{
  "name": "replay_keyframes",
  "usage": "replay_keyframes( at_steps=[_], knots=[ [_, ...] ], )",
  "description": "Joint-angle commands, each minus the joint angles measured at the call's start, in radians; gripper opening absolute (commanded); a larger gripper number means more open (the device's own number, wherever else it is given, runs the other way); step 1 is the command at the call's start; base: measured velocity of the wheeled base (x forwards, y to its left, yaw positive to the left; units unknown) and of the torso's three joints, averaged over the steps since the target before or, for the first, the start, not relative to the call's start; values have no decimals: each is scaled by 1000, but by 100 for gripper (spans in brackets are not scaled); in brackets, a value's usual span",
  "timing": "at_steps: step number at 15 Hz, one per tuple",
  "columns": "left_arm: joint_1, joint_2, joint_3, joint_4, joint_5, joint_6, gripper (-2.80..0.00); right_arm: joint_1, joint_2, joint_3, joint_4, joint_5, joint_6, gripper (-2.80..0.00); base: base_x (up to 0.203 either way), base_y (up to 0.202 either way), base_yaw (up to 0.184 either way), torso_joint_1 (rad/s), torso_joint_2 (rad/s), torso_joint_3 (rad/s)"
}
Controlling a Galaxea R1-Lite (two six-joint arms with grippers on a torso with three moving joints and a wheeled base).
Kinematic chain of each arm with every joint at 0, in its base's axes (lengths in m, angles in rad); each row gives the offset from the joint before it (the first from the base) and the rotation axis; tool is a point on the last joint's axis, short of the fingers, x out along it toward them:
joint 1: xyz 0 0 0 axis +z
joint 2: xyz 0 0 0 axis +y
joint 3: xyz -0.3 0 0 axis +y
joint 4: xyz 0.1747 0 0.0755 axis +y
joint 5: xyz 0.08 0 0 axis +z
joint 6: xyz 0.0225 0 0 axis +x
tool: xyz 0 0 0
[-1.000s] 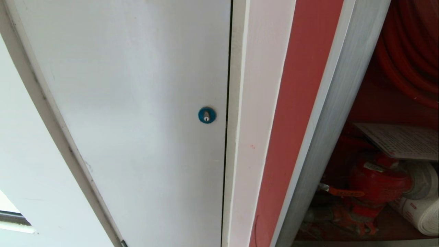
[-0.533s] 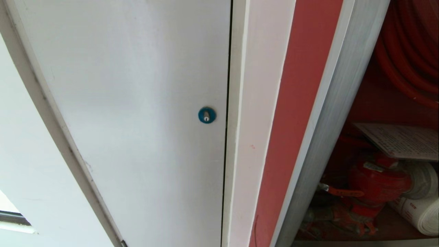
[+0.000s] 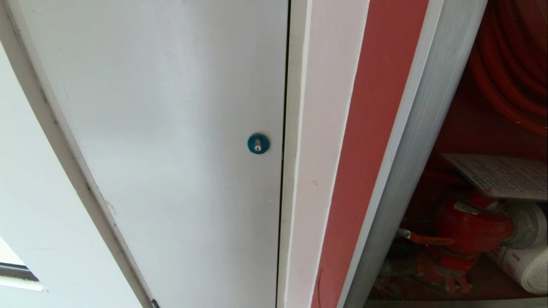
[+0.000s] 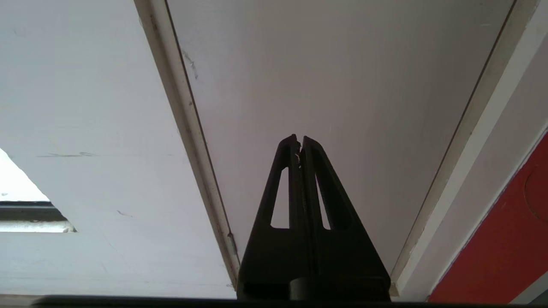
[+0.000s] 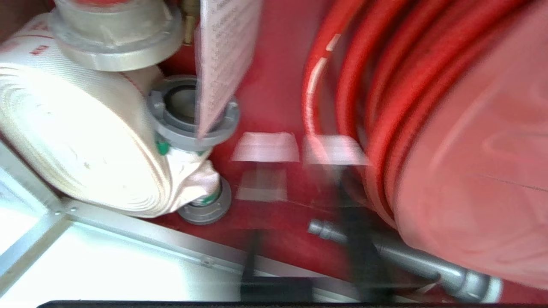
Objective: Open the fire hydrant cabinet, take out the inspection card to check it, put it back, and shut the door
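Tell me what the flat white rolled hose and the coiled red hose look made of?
The flat white rolled hose looks like woven fabric, matte, with a fine ribbed weave. The coiled red hose looks like smooth rubber or plastic, slightly glossy; which one is unclear.

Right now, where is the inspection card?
In the head view the inspection card lies at the right edge, inside the open fire hydrant cabinet, above the red valve.

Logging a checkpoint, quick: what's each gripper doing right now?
Left gripper: closed, holding nothing, in front of the white panel.
Right gripper: cannot be told; it is inside the fire hydrant cabinet.
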Motion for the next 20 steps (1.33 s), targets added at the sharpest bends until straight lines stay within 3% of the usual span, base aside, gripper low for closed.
replay_keyframes(
  at_steps=[1, 7, 11, 13, 15, 17, 20],
  knots=[
    [1, 1, 11, 0, 0, 0, -280, 0, -2, -6, 0, 4, -8, -280, 0, 0, 0, 0, 0, 0],
    [1, 1, 11, 0, 0, 0, -280, 1, 6, -30, 0, 4, 57, -280, 0, 0, 0, 0, 0, 0],
    [1, 1, 11, 0, 0, 0, -280, 5, -2, -19, 3, 6, 148, -280, 0, 0, 0, 0, 0, 0],
    [1, 1, 11, 0, 0, 0, -280, 39, 2, 0, 0, 3, 250, -280, 0, 0, 0, 0, 0, 0],
    [1, 1, 11, 0, 0, 0, -280, 79, -20, 33, 1, -8, 401, -280, 0, 0, 0, 0, 0, 0],
    [1, 1, 12, 0, 0, 0, -280, 170, -45, 63, -2, -40, 536, -280, 0, 0, 0, 0, 0, 0],
    [1, 1, 11, 0, 0, 0, -280, 319, -108, 94, 1, -109, 837, -280, 0, 0, 0, 0, 0, 0]
  ],
)
